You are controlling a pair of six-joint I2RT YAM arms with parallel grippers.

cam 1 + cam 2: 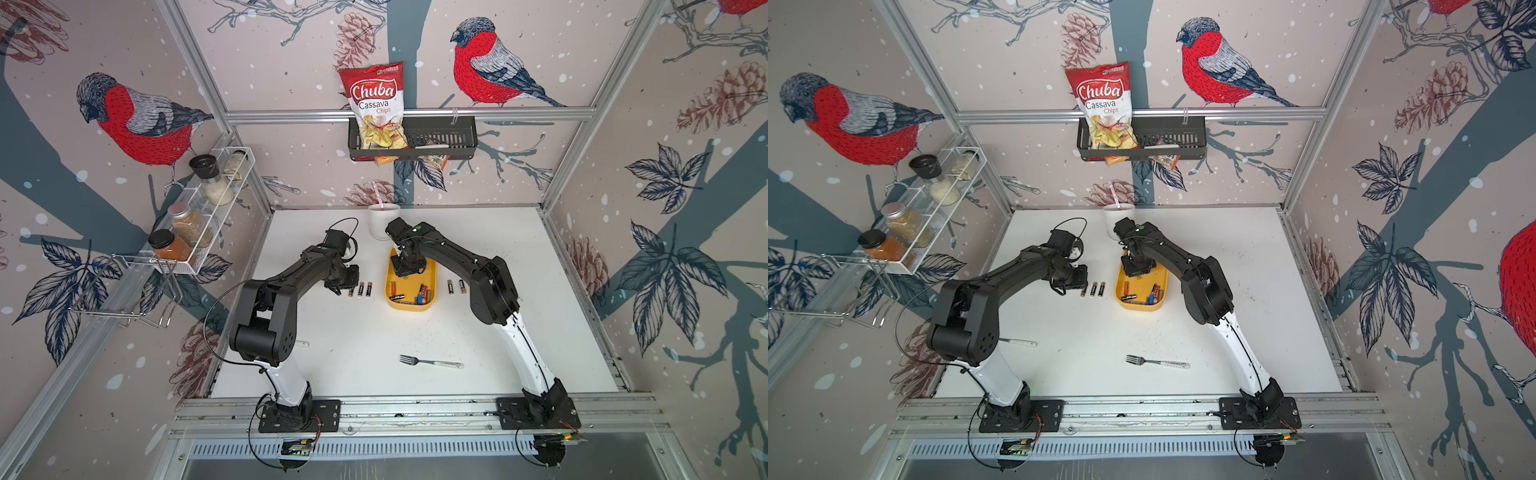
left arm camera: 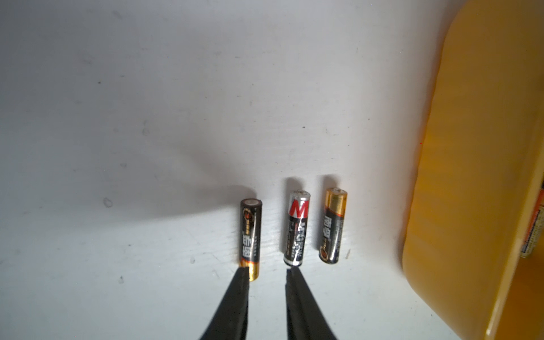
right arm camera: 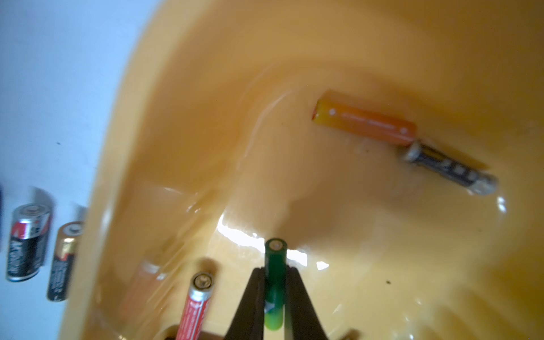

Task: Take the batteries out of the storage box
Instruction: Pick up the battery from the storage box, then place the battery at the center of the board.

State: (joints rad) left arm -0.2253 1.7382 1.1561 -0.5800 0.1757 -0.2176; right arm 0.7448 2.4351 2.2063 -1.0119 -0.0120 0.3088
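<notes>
**Right end effector clamping a green battery inside the box**

Right end effector (image 3: 275, 269) is filling the foreground of its wrist view, jaws pressing on both sides of a green battery (image 3: 275, 254), one end poking out past the fingertips. Green battery is sitting within the walls of the yellow storage box (image 1: 410, 308), toward the box's far end as a top view shows. Whether it is resting on the floor or already clear of it, cannot tell; picture is smeared.

Left end effector (image 2: 266, 272) is hovering low over the bench (image 1: 353, 353), jaws standing slightly apart with nothing between them. One fingertip is overlapping the gold end of the outermost of three batteries (image 1: 360, 289) lying side by side just left of the box. Two further batteries (image 1: 455, 286) are lying on the bench right of the box.

Inside the box: a red battery (image 3: 197, 306) just beside the grip, an orange battery (image 3: 365, 123) and a dark battery (image 3: 447, 167) lying end to end further off, and a cluster (image 1: 420, 296) at the near end.

Step in hand, by my reading: one more cell is coming out, grasp made, lift pending. Task is looking well short of done.

Next move is calling for a straight rise until the cell is clearing the rim. After that, a carry to the right and a low set-down parallel to the pair there, so nothing is rolling.
</notes>
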